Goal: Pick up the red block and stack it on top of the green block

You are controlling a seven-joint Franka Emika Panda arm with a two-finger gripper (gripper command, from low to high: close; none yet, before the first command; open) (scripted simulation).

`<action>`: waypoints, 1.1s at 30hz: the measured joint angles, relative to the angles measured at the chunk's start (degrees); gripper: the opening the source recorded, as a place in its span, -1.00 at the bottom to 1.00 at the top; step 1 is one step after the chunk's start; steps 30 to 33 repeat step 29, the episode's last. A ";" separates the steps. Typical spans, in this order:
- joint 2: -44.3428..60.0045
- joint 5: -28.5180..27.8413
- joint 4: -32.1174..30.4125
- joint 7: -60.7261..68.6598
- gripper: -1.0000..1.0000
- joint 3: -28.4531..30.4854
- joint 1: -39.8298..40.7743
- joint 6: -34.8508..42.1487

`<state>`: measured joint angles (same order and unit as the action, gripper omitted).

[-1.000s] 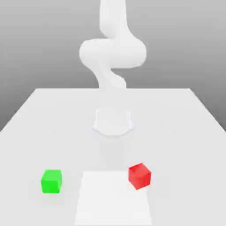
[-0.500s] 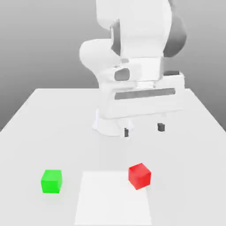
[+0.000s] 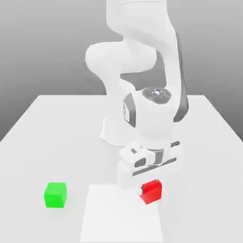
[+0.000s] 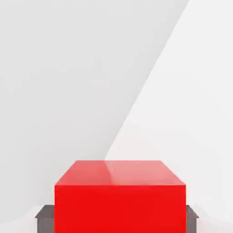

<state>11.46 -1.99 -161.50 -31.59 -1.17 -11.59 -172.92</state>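
The red block [image 3: 153, 192] rests on the table toward the exterior view's right, at the corner of a paler square patch. My gripper [image 3: 148, 182] has come down over it and is closed on it, its white hand covering the block's upper rear part. In the hand view the red block [image 4: 120, 195] sits between the dark fingers [image 4: 44, 217], one on each side of it. The green block [image 3: 55, 194] stands by itself on the table toward the exterior view's left, well apart from the gripper.
A paler white square patch [image 3: 121, 216] lies on the white table [image 3: 57, 137] between the two blocks. The arm's base [image 3: 111, 133] stands behind the hand, mid-table.
The hand came into view and dropped from above the table down onto the red block. Neither block has moved.
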 joint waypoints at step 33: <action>-3.55 7.17 6.38 16.44 1.00 12.11 27.41 10.15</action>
